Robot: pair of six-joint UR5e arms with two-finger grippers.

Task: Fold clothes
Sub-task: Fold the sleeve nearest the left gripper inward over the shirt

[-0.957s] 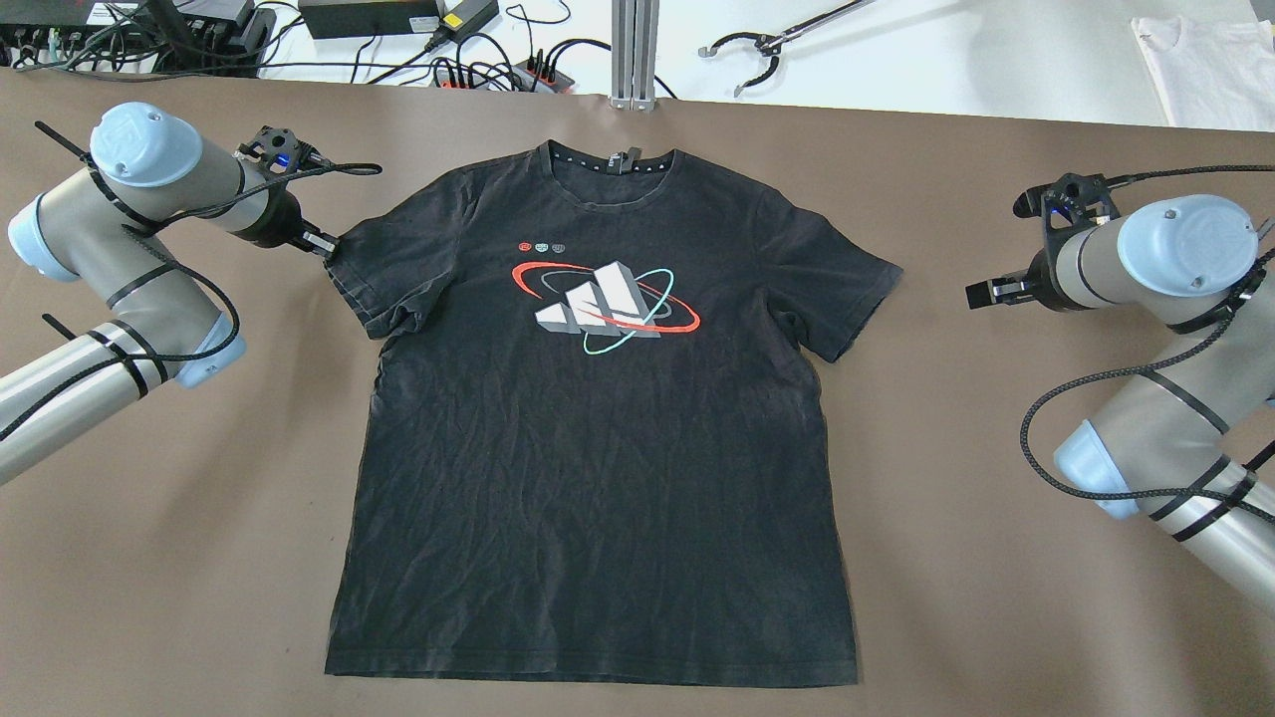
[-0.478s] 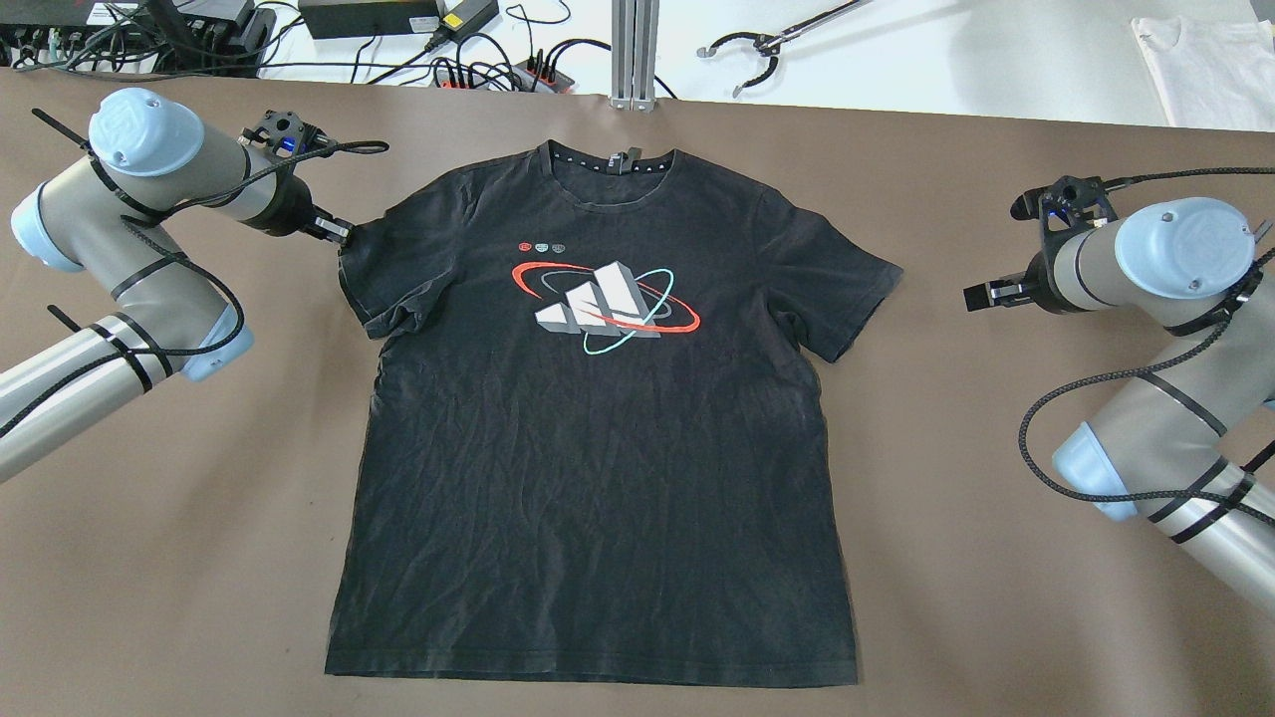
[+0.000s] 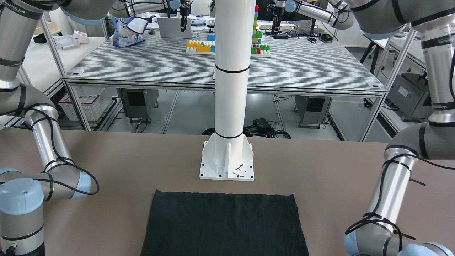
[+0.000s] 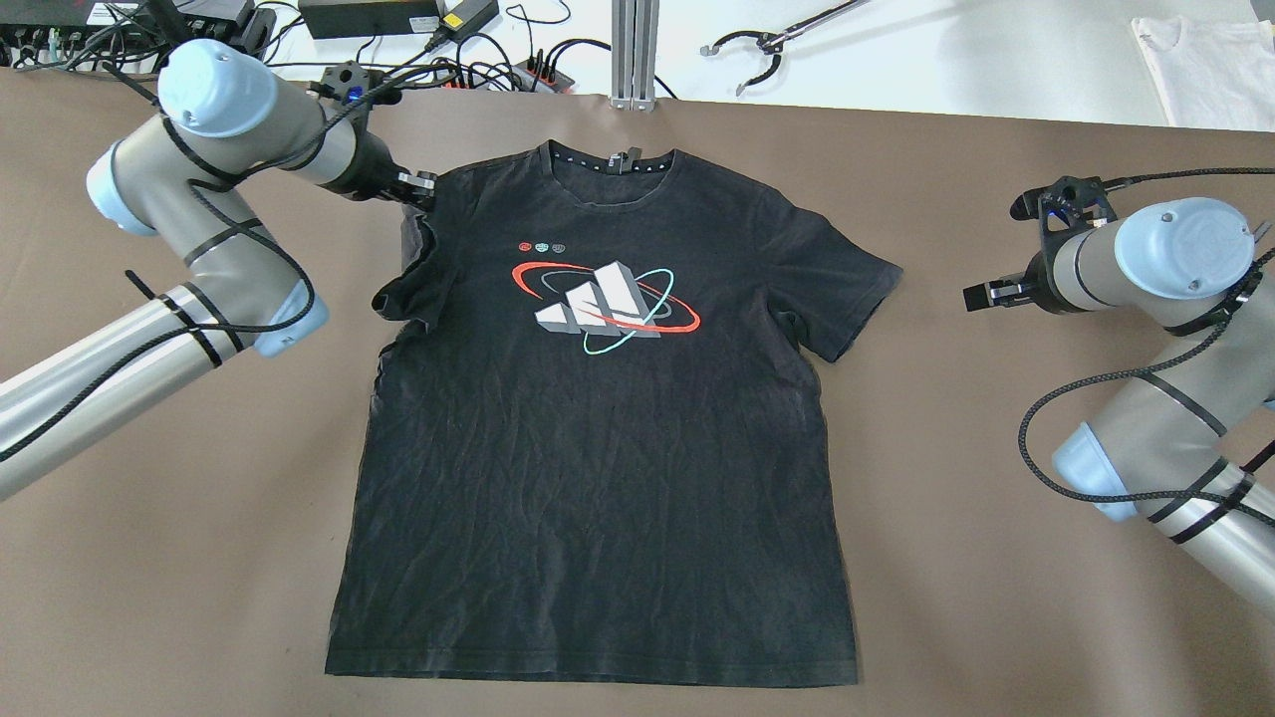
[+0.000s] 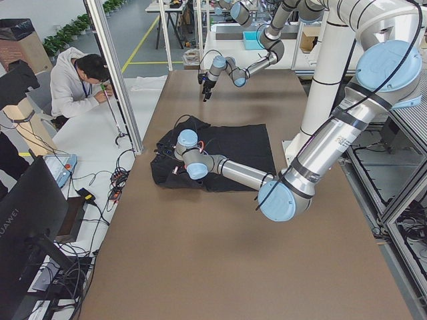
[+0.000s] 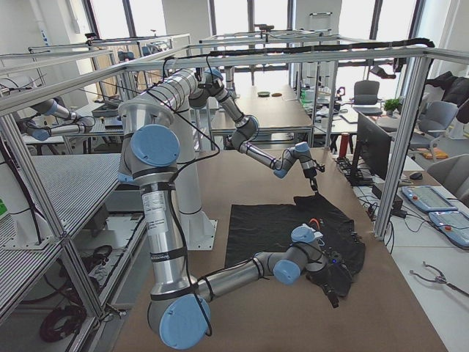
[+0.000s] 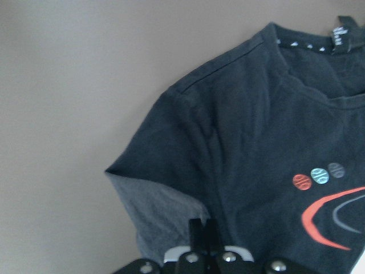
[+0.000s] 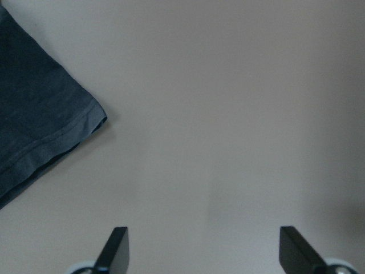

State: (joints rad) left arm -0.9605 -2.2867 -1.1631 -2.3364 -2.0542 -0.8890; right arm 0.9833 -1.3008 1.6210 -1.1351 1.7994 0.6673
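Observation:
A black T-shirt (image 4: pixel 598 448) with a red, white and teal logo lies face up on the brown table, collar at the far side. My left gripper (image 4: pixel 423 189) is shut on the shirt's left sleeve (image 4: pixel 408 279) and holds it lifted and folded inward over the shoulder. In the left wrist view the closed gripper (image 7: pixel 203 234) pinches the cloth and the sleeve's grey inside (image 7: pixel 154 211) shows. My right gripper (image 4: pixel 981 294) is open and empty over bare table, just right of the other sleeve (image 8: pixel 40 131). The shirt's hem (image 3: pixel 224 224) shows in the front-facing view.
A white garment (image 4: pixel 1205 70) lies at the back right on the white surface. A grabber tool (image 4: pixel 767 50), a metal post (image 4: pixel 635 50) and power strips with cables (image 4: pixel 478 70) line the far edge. The white column base (image 3: pixel 227 160) stands near the hem.
My left gripper has moved right and toward the far side with the sleeve, pulling it up and inward over the shoulder. The right arm has stayed still.

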